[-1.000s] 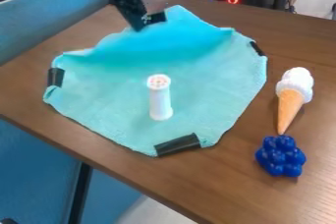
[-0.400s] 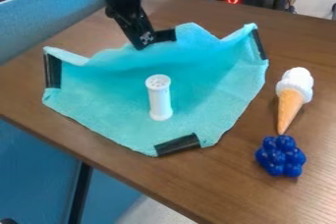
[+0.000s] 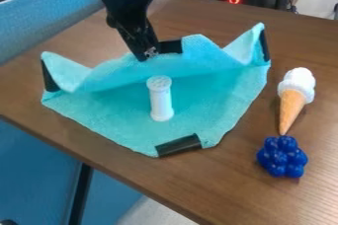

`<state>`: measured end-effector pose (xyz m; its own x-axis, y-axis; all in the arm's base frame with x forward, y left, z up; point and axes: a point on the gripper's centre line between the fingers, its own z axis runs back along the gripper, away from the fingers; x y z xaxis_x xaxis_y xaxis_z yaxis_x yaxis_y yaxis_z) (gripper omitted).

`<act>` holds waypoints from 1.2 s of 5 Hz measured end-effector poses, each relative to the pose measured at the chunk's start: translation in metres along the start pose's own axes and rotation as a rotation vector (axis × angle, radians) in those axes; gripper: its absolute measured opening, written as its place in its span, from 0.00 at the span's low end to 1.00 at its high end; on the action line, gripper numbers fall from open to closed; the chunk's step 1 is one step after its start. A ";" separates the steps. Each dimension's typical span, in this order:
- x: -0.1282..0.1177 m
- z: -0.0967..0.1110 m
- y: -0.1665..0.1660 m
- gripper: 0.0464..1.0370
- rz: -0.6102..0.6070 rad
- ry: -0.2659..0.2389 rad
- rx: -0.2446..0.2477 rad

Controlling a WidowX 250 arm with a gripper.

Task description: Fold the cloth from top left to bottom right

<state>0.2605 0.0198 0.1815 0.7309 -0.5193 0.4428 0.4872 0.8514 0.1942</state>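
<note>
The black gripper [image 3: 150, 56] hangs over the upper middle of the turquoise cloth [image 3: 204, 103], its tip at the cloth's raised far edge beside a black patch. It looks shut on that edge. The far part of the cloth stands up in a curved fold, and its left and right corners, each with a black strip, are lifted too. The near part lies flat on the table. On it stands a white cylinder [image 3: 160, 104] with a holed top, just in front of the raised fold.
Right of the cloth, a toy ice cream cone [image 3: 292, 106] lies on the brown table [image 3: 300, 41]. Just nearer sits a dark blue cluster of balls [image 3: 282, 157]. A blue padded surface [image 3: 49, 14] borders the table at upper left.
The gripper has come down and nearer to the white cylinder, bringing the cloth's far edge along. Both side corners have risen and folded inward. The cylinder, cone and blue cluster have stayed put.
</note>
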 end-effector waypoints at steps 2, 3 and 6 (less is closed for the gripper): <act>-0.011 -0.024 -0.028 0.17 -0.011 0.045 0.012; -0.018 -0.033 -0.036 0.44 0.033 0.080 0.013; -0.021 -0.010 -0.007 0.96 0.081 0.076 -0.417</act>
<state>0.2459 0.0238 0.1622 0.8004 -0.4690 0.3734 0.5666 0.7952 -0.2158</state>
